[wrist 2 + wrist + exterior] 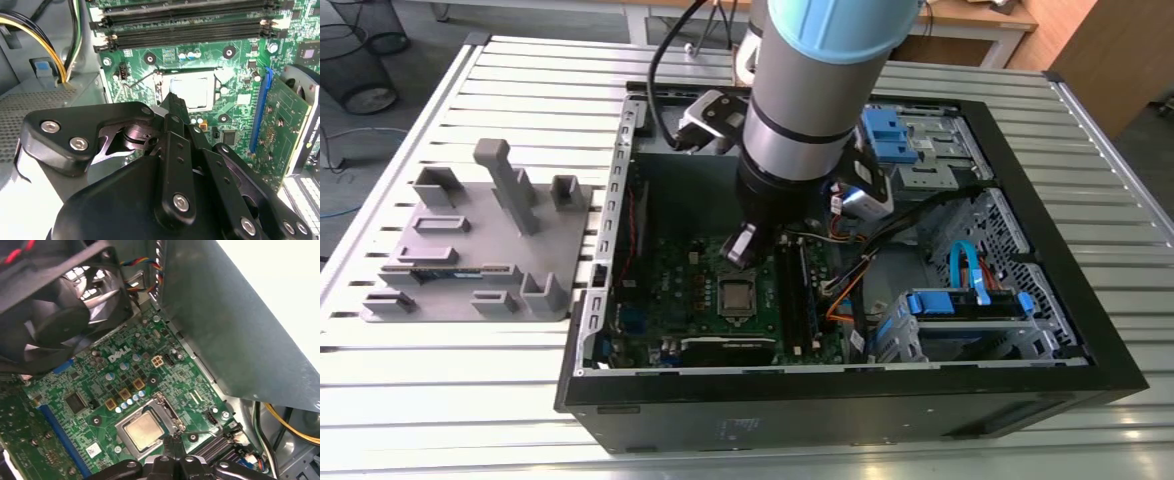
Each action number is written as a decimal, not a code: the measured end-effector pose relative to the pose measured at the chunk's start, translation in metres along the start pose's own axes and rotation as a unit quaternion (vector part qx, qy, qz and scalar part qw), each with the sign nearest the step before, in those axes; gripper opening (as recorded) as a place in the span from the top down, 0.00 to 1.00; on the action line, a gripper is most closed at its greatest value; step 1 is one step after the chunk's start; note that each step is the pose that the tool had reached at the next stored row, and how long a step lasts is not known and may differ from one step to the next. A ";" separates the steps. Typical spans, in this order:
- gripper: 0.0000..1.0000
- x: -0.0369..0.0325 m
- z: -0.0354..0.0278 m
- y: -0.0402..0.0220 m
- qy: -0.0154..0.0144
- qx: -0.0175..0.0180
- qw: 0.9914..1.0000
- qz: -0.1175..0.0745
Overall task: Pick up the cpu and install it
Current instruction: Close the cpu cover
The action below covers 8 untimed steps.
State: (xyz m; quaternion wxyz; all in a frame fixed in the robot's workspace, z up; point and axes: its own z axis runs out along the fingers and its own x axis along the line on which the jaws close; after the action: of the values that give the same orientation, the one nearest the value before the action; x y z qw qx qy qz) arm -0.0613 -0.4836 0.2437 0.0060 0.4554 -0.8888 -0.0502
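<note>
We saw the cpu (142, 432) lying flat in its socket on the green motherboard (150, 375) inside the open computer case (854, 410). The tool (174, 100) hung close above the socket, its fingers drawn together and gripping nothing.

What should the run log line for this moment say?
cpu: lying in motherboard socket | end effector: just above cpu, inside open computer case
</note>
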 end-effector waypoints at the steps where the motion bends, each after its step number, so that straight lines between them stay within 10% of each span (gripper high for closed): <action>1: 0.89 0.0016 0.0001 0.0002 0.000 0.000 1.000 0.000; 8: 0.89 0.0073 0.0001 -0.0014 0.000 0.000 1.000 0.000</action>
State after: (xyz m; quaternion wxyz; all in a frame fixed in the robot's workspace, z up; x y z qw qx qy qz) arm -0.0645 -0.4903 0.2432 0.0056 0.4555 -0.8888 -0.0500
